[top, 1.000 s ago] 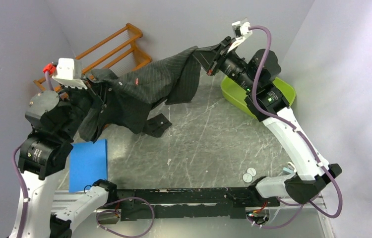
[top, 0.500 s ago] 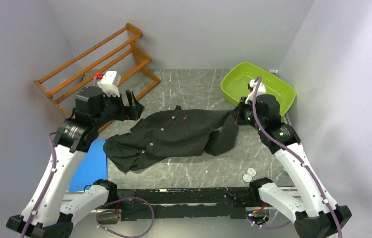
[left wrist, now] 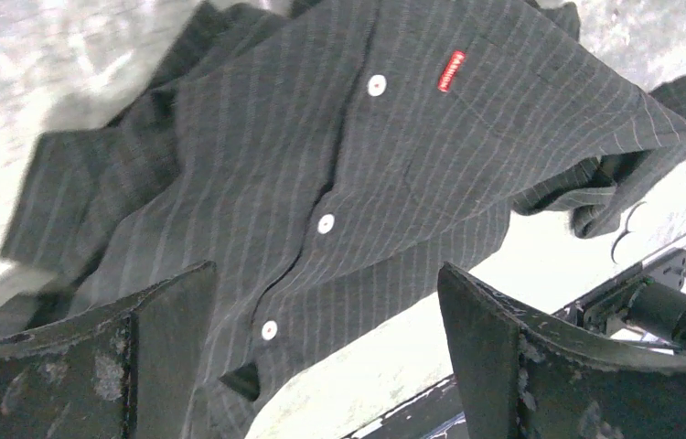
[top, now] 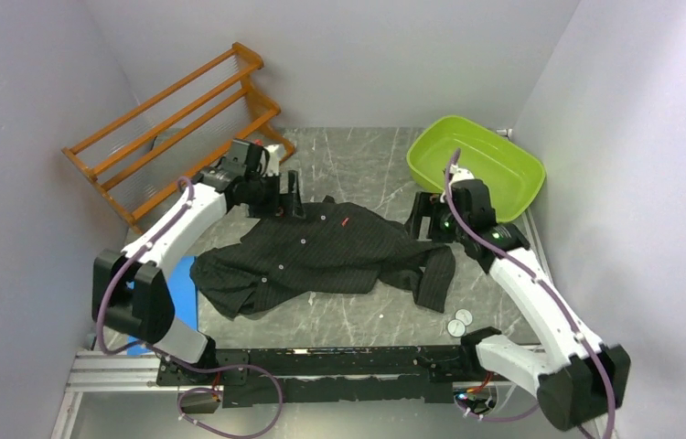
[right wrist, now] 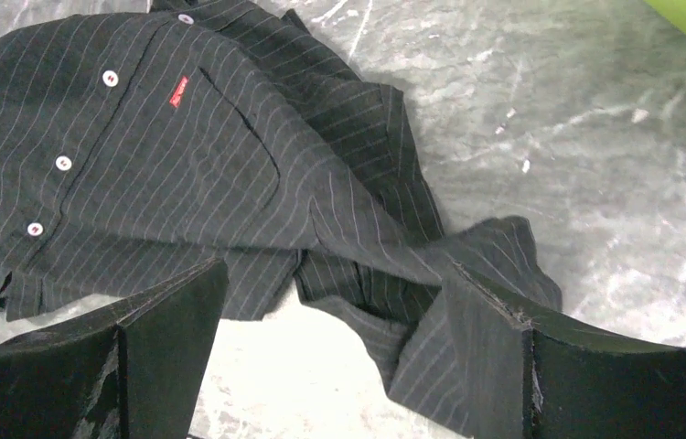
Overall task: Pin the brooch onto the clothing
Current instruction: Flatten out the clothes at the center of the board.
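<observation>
Grey marbled worktop, pale walls, a wooden rack back left and a green tub back right. The shirt lies crumpled mid-worktop, front up, white buttons and red mark showing. Left gripper hovers at its back edge, left of the middle, jaws spread wide, gripping nothing. Right gripper, same deal, spread over the sleeve side. Two small round discs sit near the front edge, too tiny to say what they are.

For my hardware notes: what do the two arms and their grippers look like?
The left arm and right arm have white links, black joints and a purple cable. The left gripper and right gripper each have two black, scuffed, wedge-shaped fingers.
</observation>
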